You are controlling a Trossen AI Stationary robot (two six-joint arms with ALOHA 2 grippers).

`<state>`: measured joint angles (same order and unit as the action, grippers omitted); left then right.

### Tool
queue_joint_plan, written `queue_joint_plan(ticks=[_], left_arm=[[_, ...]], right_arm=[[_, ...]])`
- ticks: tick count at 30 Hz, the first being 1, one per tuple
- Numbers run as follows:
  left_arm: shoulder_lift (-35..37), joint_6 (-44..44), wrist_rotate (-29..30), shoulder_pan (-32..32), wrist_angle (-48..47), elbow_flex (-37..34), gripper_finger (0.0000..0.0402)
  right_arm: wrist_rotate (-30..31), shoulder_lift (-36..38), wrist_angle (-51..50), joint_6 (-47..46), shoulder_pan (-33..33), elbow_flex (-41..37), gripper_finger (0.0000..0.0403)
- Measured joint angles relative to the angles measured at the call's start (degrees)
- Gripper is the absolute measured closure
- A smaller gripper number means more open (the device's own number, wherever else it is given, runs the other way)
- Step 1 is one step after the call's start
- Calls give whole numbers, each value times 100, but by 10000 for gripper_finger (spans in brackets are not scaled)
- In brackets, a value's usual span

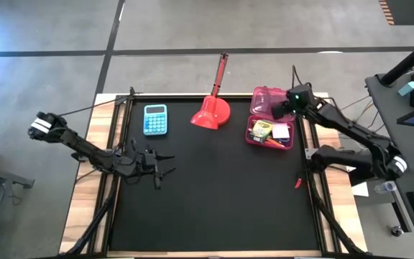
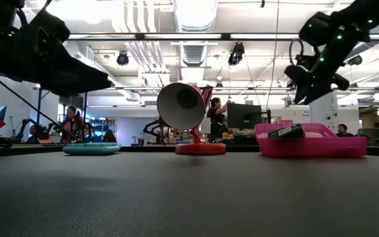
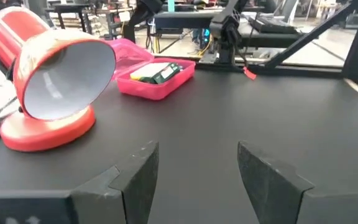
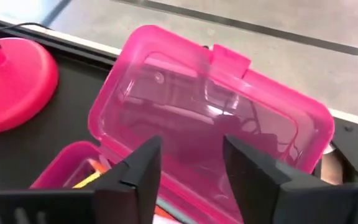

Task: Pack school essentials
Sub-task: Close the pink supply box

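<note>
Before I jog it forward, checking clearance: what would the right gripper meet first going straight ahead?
Probably the pink case's open lid; the right gripper points straight at it, fingers open, though depth is unclear.

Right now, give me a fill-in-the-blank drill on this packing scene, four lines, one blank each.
1. The pink pencil case sits with its lid ____.
2. The right gripper hovers over the case's ____.
3. Between the calculator and the case stands a red ____.
4. The left gripper has its fingers ____, holding nothing.

Missing words: open; lid; lamp; open
</note>
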<state>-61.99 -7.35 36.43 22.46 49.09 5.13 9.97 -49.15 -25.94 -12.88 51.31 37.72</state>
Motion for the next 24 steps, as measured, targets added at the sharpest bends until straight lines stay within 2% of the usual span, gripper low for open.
queue_joint_plan(ticks=[7,24], left_arm=[[21,66,10,0,91,0,198],[-66,77,8,0,97,0,198]], right_arm=[[205,-884,-89,235,-4,552,199],[207,-3166,-221,1449,236,2418,209]])
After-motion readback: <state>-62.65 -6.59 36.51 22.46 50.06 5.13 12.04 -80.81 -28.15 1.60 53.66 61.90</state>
